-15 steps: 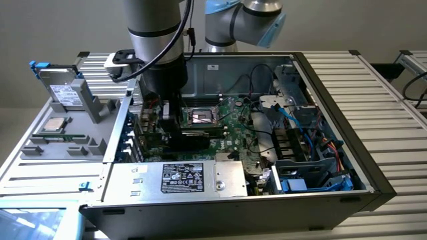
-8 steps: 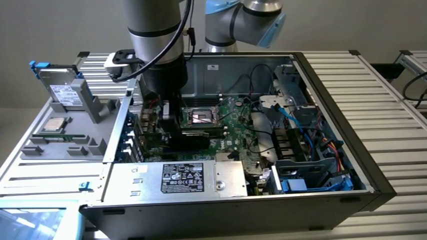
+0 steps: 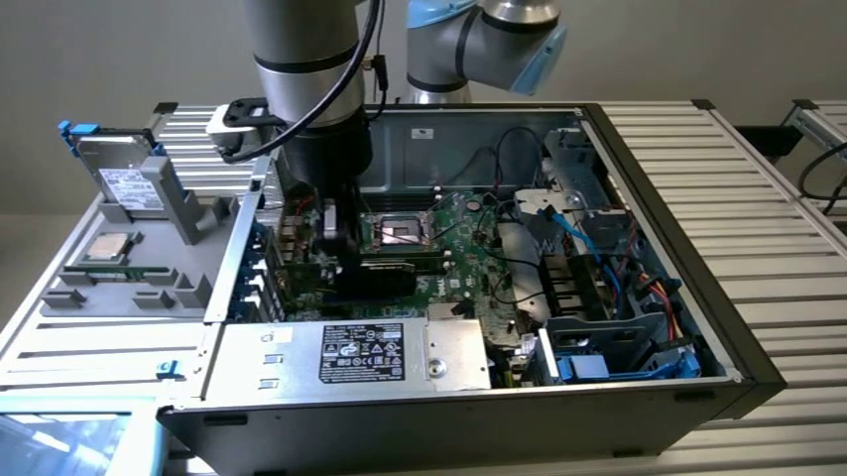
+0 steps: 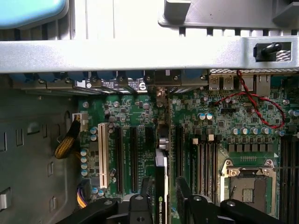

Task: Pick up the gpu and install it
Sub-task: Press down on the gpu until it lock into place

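Observation:
The gpu [image 4: 161, 186] stands on edge over the green motherboard [image 4: 135, 116], in line with a long black expansion slot. Its narrow edge carries a green-and-white label, and its silver end points at the case's rear wall. My gripper [image 4: 163, 200] straddles the card, one black finger [image 4: 142, 198] on each side. A thin strip of board shows between the card and the far finger, so the jaws stand open around it. In the exterior view my gripper [image 3: 347, 273] reaches down inside the open computer case [image 3: 662, 258], near its left wall.
Empty slots [image 4: 133, 158] and a white slot [image 4: 102, 154] lie beside the card. The CPU socket [image 4: 247, 186] and a red-black wire [image 4: 261, 107] are close by. Outside the case, a grey fixture [image 3: 146, 278] holds a hard drive [image 3: 126, 183]. The power supply [image 3: 357, 357] sits at the front.

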`<state>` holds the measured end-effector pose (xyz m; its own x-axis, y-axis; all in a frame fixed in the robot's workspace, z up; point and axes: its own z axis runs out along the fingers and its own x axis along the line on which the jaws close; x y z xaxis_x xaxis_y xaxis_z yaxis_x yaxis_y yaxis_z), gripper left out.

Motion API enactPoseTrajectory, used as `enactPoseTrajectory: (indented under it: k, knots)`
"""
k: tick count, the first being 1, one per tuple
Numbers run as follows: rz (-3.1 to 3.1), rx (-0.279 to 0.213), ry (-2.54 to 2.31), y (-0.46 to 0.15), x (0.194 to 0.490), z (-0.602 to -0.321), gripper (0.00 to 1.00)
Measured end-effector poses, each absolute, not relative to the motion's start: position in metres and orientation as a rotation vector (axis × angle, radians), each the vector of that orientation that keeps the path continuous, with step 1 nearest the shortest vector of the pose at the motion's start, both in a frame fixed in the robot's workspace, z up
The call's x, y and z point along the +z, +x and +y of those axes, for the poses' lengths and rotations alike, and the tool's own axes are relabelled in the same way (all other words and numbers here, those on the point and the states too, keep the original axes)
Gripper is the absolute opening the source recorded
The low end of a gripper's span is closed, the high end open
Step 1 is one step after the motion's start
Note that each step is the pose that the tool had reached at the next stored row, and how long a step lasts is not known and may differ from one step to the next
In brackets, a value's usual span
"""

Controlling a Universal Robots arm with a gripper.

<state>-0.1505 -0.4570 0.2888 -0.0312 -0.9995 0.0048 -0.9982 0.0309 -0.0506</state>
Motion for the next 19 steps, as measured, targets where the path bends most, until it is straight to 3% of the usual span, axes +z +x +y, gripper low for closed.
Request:
enactPoseTrajectory:
  k: [1, 4, 6, 19]
  knots:
    - [2.232, -0.062, -2.164, -0.150, 0.289, -0.457, 0.34]
    - [2.238, -0.074, -2.169, -0.150, 0.289, -0.455, 0.16]
    - [2.246, -0.082, -2.178, -0.150, 0.289, -0.453, 0.12]
    - [2.265, -0.056, -2.194, -0.157, 0.272, -0.445, 0.12]
